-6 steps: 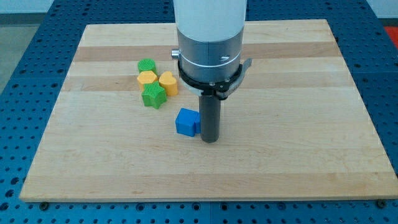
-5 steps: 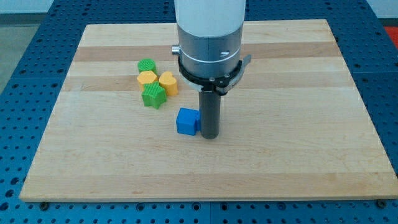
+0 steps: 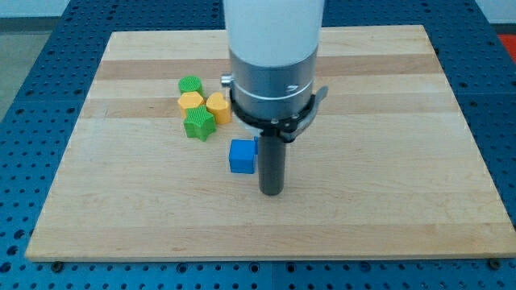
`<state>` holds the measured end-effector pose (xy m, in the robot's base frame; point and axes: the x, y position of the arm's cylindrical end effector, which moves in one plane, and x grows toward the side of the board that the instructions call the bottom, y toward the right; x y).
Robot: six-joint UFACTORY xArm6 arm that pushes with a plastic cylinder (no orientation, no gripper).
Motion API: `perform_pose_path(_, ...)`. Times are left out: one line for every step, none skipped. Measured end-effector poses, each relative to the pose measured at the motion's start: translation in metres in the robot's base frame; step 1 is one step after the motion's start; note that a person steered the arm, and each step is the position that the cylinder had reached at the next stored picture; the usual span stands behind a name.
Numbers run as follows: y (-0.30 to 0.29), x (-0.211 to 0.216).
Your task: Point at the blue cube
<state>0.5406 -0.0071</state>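
The blue cube (image 3: 242,156) lies near the middle of the wooden board (image 3: 387,161). My tip (image 3: 272,192) rests on the board just to the right of the cube and a little below it, close to its lower right corner. The dark rod rises from the tip into the large white and silver arm body above. Whether the rod touches the cube cannot be told.
A cluster of blocks lies up and left of the cube: a green cylinder (image 3: 190,84), a yellow hexagon-like block (image 3: 191,101), a yellow block (image 3: 218,106) and a green star-shaped block (image 3: 199,124). The board's edges border a blue perforated table.
My tip has moved toward the view's bottom, from beside the cube's right face to just below its lower right corner. The blocks have not moved.
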Motion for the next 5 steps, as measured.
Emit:
perform_pose_path(-0.036, 0.0)
perform_pose_path(-0.071, -0.015)
perform_pose_path(-0.084, -0.033)
perform_pose_path(-0.068, -0.043)
perform_pose_path(-0.035, -0.043)
